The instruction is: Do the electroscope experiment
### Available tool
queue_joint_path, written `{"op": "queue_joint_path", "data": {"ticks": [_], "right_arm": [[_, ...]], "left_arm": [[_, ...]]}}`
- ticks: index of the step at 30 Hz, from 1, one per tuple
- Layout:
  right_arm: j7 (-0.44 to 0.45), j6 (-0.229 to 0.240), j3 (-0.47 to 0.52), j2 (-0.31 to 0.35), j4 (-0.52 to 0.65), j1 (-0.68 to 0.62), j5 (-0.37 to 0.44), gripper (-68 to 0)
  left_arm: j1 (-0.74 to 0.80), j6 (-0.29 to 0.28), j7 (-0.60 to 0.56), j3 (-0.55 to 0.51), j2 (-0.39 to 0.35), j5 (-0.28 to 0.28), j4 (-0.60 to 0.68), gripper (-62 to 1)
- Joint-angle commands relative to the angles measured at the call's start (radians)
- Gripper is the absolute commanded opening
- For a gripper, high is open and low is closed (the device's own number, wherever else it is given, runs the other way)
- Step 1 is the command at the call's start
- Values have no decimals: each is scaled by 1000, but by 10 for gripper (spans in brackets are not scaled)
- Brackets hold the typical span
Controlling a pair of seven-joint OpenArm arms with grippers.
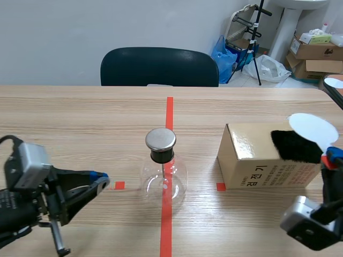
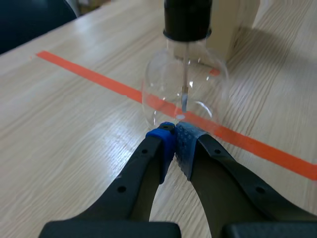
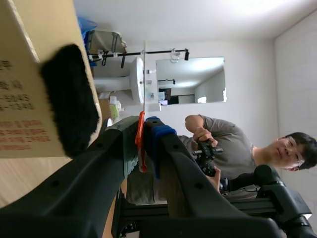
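The electroscope, a clear glass flask (image 1: 163, 182) with a black stopper and a metal cap (image 1: 161, 139), stands on the red tape line at mid table. My left gripper (image 1: 102, 179) is shut on nothing just left of it; in the left wrist view its tips (image 2: 174, 136) meet right before the flask (image 2: 185, 89). My right gripper (image 1: 332, 155) is shut on the orange handle (image 3: 140, 141) of a white disc (image 1: 313, 131). The disc hovers by a black fur patch (image 1: 296, 145) lying on the cardboard box (image 1: 246, 155). The fur (image 3: 72, 101) sits beside the right fingers.
A dark chair (image 1: 159, 67) stands behind the table's far edge. Cardboard boxes (image 1: 316, 51) and bags lie on the floor at the back right. A person (image 3: 233, 144) shows beyond the right gripper. The table's right corner is close to the right arm.
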Motion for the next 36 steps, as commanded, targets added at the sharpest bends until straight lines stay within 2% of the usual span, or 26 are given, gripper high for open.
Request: {"op": "queue_joint_path", "data": {"ticks": [1,6,11,15,22,23,24,25,27,28,30,34,35,36], "right_arm": [[32,-61,16,13,-14,29,22,-664],[64,-61,63,13,-102,78,33,-664],[66,-61,72,13,-188,128,23,-665],[67,-61,72,13,-243,146,10,-665],[76,-61,72,13,-310,163,-23,-665],[79,-61,72,13,-311,163,-34,-665],[91,-61,72,13,-311,163,-43,-665],[108,-61,71,13,-311,163,-55,-665],[137,-61,64,13,-311,163,-73,-665],[148,-61,58,13,-311,163,-78,-665],[135,-61,46,13,-311,163,-84,-665],[-6,-61,45,20,-311,163,-92,-665],[0,-60,45,28,-311,163,-99,-665],[34,-36,44,35,-311,165,-110,-665]], "left_arm": [[84,-19,-21,-46,-23,-14,98,-577],[346,-120,-21,-236,-44,-14,377,-577],[553,-120,-19,-369,-44,-14,594,-577],[629,-120,-12,-409,-43,-14,668,-577],[636,-120,18,-414,-43,-14,676,-565],[636,-120,17,-414,-43,-14,676,-521],[636,-120,17,-414,-43,-14,676,-448],[636,-120,16,-414,-43,-15,676,-344],[636,-120,14,-413,-43,-22,676,-84],[636,-120,8,-413,-41,-22,676,14],[636,-120,9,-413,-41,-25,676,14],[636,-120,10,-413,-41,-26,676,14],[636,-120,10,-413,-41,-26,676,14],[636,-120,10,-413,-41,-27,676,14]]}}
